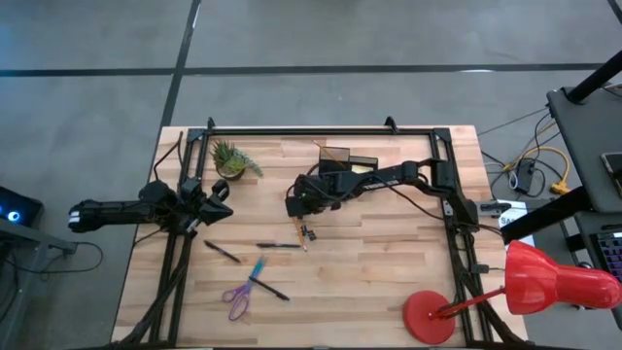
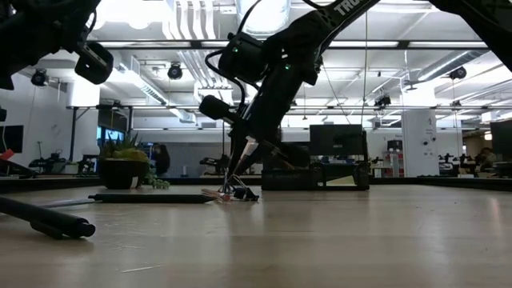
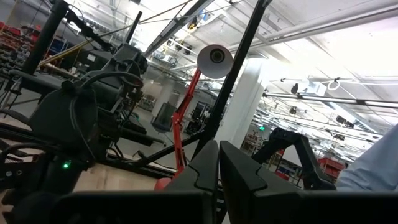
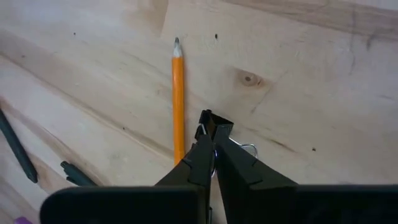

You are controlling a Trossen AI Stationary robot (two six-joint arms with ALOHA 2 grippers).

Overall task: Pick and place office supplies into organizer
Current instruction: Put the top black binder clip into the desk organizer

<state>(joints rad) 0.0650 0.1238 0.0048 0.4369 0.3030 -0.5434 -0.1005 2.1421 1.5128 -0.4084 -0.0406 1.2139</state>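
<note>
Right gripper is down on the table near mid-table, just in front of the organizer. Its fingers are pinched narrow on a small black binder clip; the clip's black body sticks out just past the fingertips and one of its wire loops shows beside them on the wood. I read that as a closed grip on the clip.

An orange pencil lies flat right alongside the fingers, dark point aimed away from the wrist, running nearly parallel to them. I can't tell if it touches the finger. Two thin black pens lie further off to that same side, apart from the pencil.

In the high view the right arm reaches in from the right edge of the table, elbow bent near the organizer, wrist dropped steeply to the board. Low view confirms it: forearm slants down and the fingertips meet the table at the clip and pencil.

Organizer is a small black box near the back rail, behind the wrist. Purple-handled scissors and a black pen lie nearer the front edge, well apart from the fingers.

Left gripper is parked at the table's left edge, pointed across the table, fingers pressed together with nothing between them.
</note>
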